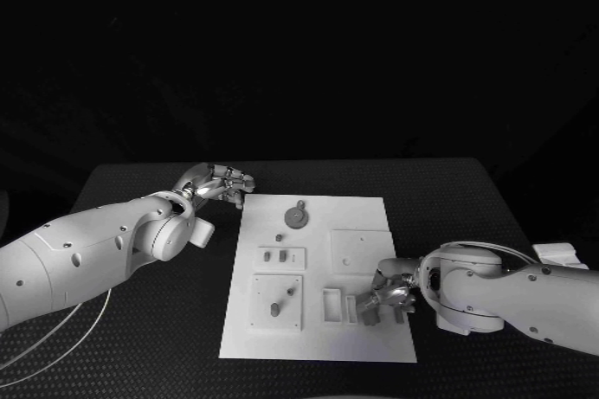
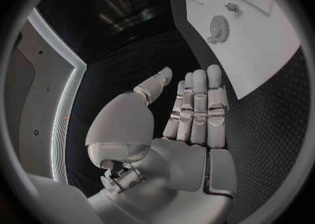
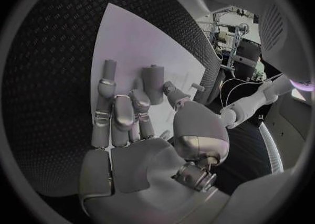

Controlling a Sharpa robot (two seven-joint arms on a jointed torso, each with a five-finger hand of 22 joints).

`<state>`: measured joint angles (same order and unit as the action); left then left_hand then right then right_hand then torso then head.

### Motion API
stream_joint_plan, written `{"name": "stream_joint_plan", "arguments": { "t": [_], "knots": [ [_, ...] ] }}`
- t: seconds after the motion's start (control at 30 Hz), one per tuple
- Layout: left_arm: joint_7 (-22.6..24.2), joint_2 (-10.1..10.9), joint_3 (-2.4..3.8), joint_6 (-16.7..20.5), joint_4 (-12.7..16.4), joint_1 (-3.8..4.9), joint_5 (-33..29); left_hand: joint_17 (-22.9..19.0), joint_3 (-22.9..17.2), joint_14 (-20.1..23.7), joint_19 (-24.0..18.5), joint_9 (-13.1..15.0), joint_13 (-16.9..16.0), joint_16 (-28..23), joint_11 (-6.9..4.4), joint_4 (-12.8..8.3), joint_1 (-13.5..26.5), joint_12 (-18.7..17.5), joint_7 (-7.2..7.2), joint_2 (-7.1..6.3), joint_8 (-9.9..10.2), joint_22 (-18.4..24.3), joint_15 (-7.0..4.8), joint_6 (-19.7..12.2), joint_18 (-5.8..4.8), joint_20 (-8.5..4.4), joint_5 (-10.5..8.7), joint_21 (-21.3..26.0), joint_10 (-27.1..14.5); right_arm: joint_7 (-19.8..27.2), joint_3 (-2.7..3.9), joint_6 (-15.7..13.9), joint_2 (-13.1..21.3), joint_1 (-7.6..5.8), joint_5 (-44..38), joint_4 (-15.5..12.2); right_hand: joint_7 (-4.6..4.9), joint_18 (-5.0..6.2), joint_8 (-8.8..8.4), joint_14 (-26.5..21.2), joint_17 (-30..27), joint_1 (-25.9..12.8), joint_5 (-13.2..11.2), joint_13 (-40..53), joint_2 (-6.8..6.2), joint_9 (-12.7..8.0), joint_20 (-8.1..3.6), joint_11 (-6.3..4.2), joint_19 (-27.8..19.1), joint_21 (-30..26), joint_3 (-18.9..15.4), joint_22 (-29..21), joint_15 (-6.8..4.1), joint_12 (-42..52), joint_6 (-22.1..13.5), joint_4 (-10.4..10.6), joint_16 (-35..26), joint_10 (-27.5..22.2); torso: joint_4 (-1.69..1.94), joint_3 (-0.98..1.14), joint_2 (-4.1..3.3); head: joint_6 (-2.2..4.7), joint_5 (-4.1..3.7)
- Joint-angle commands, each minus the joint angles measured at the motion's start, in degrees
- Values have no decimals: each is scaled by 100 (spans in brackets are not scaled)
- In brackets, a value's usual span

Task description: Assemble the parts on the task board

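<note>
Head view: the white board (image 1: 318, 278) lies in the middle of the black table (image 1: 474, 191), with small grey parts on it.
Round part: a round grey piece (image 1: 296, 215) with a small tab lies near the far end of the board.
Small parts: two little pieces (image 1: 282, 257) sit side by side in a frame at the middle, and a small oval piece (image 1: 274, 310) lies on a square plate near the left edge.
Left hand: the left hand (image 1: 217, 185) hangs over the table just off the far left corner of the board, fingers curled a bit, touching no part.
Right hand: the right hand (image 1: 389, 297) is low over the near right part of the board, fingers bent down by a small frame.
Left wrist view: the left hand (image 2: 190, 114) has its fingers straight and close together, thumb out to the side, nothing in it. The round piece (image 2: 218, 27) shows beyond the fingertips.
Right wrist view: the right hand (image 3: 131, 119) lies over the board (image 3: 138, 40) with fingers bent. A grey peg (image 3: 153, 83) stands up between the thumb and fingertips. I cannot tell if the fingers hold it.
</note>
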<state>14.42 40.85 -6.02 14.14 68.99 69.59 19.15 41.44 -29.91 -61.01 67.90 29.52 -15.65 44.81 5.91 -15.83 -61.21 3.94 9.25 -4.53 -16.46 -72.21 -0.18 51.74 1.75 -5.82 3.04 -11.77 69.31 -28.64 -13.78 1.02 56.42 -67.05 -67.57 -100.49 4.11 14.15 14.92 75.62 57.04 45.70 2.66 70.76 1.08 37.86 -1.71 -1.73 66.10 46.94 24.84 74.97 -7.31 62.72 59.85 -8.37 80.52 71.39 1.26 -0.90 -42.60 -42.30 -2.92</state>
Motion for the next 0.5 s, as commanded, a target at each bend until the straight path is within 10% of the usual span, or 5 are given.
{"name": "stream_joint_plan", "arguments": {
  "t": [0.03,0.5],
  "knots": [
    [44,-6,3,-74,15,3,-32,6,21,-44,23,-1,9,-39,2,-8,21,3,10,14,-32,-7,5,7,255,3,-9,24,-36,55,-6,-345,48,-55,571,26,38,85,25,-11,-18,-42,19,-2,70,17,33,-12,23,13,776,90,-38,31,86,-783,27,47,2,-2,0,7,-8],
    [13,-27,3,-122,27,4,-31,9,22,-43,23,-1,12,-40,5,-20,10,-1,7,9,-33,-11,6,8,256,4,-8,27,-46,-65,-6,-522,-74,-264,1819,-134,21,85,34,-17,-50,-104,19,11,40,19,25,-27,32,13,820,95,-51,66,135,-805,32,82,3,-4,-3,21,20]
  ]
}}
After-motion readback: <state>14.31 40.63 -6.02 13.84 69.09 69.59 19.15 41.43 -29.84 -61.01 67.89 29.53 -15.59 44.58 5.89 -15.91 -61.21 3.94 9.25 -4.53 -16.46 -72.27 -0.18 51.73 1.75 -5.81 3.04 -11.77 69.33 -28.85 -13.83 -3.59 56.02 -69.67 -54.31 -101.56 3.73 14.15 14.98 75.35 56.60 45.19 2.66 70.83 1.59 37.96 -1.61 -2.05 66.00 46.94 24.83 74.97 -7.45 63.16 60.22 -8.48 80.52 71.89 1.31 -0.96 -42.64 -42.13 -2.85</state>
